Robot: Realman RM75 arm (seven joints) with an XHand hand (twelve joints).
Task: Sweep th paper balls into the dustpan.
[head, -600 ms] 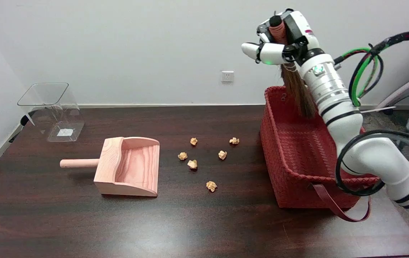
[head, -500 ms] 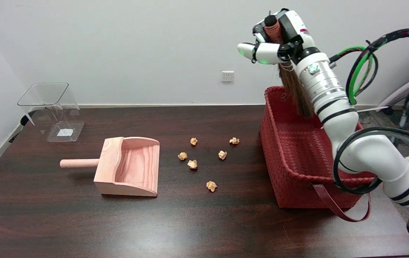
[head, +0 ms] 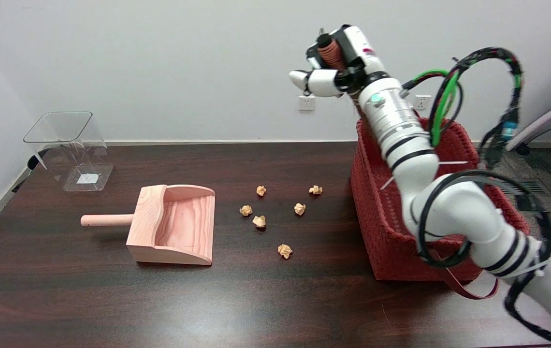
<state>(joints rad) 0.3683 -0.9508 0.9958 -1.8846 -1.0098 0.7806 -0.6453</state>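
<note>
Clear bin: the clear plastic bin (head: pixel 68 150) stands at the far left of the dark wooden desk (head: pixel 266 299), behind and left of the dustpan, unchanged.
Dustpan: your pale wooden dustpan with its round handle (head: pixel 171 224) has not moved; its open mouth faces right, toward the balls.
Paper balls: all six crumpled tan paper balls (head: pixel 259 221) lie where they were half a second ago, loosely scattered just right of the dustpan's mouth, none inside it.
Hand: your right hand (head: pixel 328 67) has swung left and now hangs high, right of the dustpan and above the gap between balls and basket.
Fingers: clenched around the reddish-brown grip of the small brush (head: pixel 327 50); its bristles are hidden behind the forearm now.
Basket: the red woven basket (head: pixel 386 212) stays well right of the dustpan.
Meaning: you've cleared the basket; next comes lowering the brush right of the balls.
</note>
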